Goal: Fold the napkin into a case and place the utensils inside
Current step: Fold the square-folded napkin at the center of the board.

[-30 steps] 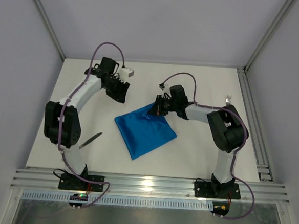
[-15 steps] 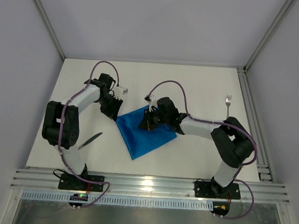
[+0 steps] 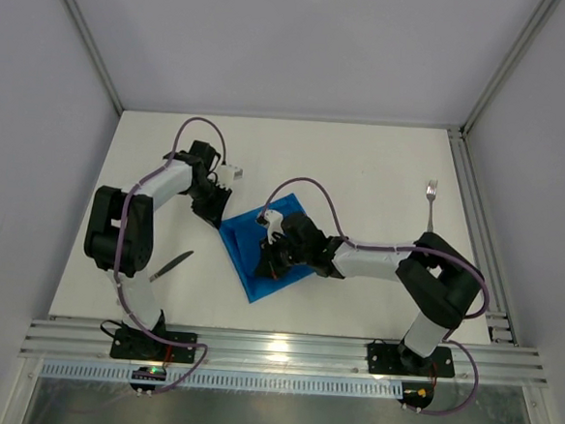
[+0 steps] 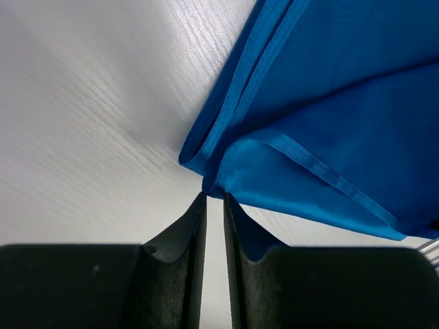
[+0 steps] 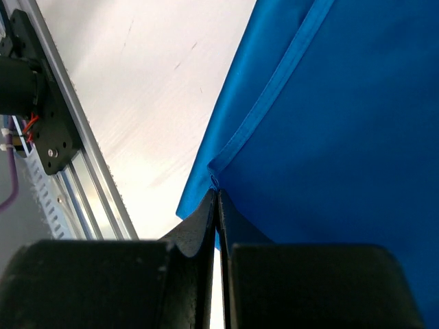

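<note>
Starting at the near edge, an alu rail [image 3: 283, 348] carries both arm bases. Just beyond it, on the white table [image 3: 383, 161], the knife [image 3: 170, 265] lies at an angle near the left arm, apart from the napkin [image 3: 243, 258].

Napkin sits approx mid-table, part-folded, a skewed blue shape w/ one corner pointing toward the rail.

Right gripper [image 3: 272, 255] is low over the napkin's middle, arm stretched across from the right. In its wrist view the fingers are pressed together w/ no real gap. The tips sit right on the hemmed edge of the top layer, pinching it, and the lower layer spreads out beneath.

Left gripper [image 3: 214, 213] is at the napkin's left corner, slightly farther back. In its wrist view the fingers are almost together, w/ only a thin slit btw them, and the tips are at the stacked corner of the cloth. Can't tell whether any cloth is caught in the slit. Two hemmed layers show there, one over the other.

Farthest off, the fork [image 3: 431, 196] lies near the table's right edge, tines pointing away, well apart from napkin and both grippers.
</note>
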{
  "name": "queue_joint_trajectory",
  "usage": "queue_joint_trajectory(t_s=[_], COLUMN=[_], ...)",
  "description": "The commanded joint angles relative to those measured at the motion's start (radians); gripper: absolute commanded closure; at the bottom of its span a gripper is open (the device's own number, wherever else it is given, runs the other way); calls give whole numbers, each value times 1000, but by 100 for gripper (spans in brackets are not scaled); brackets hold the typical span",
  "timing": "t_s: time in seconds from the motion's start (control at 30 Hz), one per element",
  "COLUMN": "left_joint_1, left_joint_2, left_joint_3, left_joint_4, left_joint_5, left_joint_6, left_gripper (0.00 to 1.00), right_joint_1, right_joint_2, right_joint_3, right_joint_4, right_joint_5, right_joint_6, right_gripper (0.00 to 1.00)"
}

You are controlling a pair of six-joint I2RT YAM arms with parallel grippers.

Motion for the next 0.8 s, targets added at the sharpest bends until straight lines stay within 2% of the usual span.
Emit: queue_joint_trajectory(t_s=[0.0,0.47,0.77], left_joint_1=[1,1,-1], left_joint_2=[13,22,21], left_joint_3=[1,-5,-19], left_joint_4=[30,49,58], left_joint_5=[5,-9,-9], left_joint_6=[-11,-23,-28], left_gripper=[84,90,91], right_joint_1=[24,102,166], right_joint_2=[-53,-99,-59], right_joint_3=[-15,-41,-42], right_joint_4=[33,38,45], right_joint_5=[49,80,112], right_joint_6=[-21,-44,-31], right_gripper=[96,96,96])
